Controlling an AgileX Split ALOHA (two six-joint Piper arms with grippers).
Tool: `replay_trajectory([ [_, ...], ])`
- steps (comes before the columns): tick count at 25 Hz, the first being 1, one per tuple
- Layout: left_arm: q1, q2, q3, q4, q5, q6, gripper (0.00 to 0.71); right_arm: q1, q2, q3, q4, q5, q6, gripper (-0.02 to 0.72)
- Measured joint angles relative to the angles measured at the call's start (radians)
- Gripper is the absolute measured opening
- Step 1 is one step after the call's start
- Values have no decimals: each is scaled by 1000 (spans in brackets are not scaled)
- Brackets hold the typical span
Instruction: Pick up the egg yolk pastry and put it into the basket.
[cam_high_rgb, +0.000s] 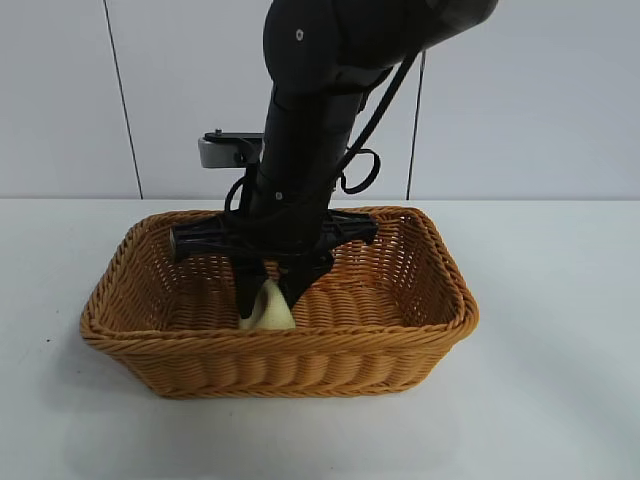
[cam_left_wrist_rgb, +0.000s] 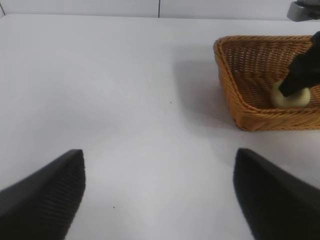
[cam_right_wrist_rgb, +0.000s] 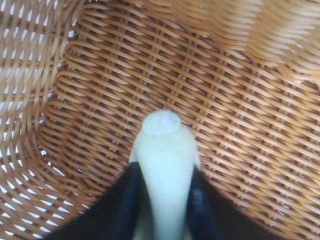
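Now the pastry stands on edge on the basket floor, near its front wall, between the right gripper's fingers, which hug it closely. Spread them fully before you lift straight up. Your left gripper idles wide open, well left.

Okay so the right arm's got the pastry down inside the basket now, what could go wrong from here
1. The egg yolk pastry stands on edge between the right end effector fingers, close against both. It may cling to a finger and lift out with the arm.
2. Once free, it will likely tip or roll on the uneven woven floor of the basket; the sloping sides should contain it.
3. The end effector sits deep inside; a slanted retreat could snag the braided rim and drag the basket.

The left end effector is parked aside, open.
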Motion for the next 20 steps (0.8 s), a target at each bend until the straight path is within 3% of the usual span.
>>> replay_trajectory([
  [2,0,0,0,0,0,0,605,0,0,-17,-6,30,-9,627],
  [5,0,0,0,0,0,0,605,0,-1,-91,-31,116,-12,680],
  [13,0,0,0,0,0,0,605,-13,-2,-370,-90,391,-13,694],
  [20,0,0,0,0,0,0,605,-112,-7,-445,-90,423,-15,694],
])
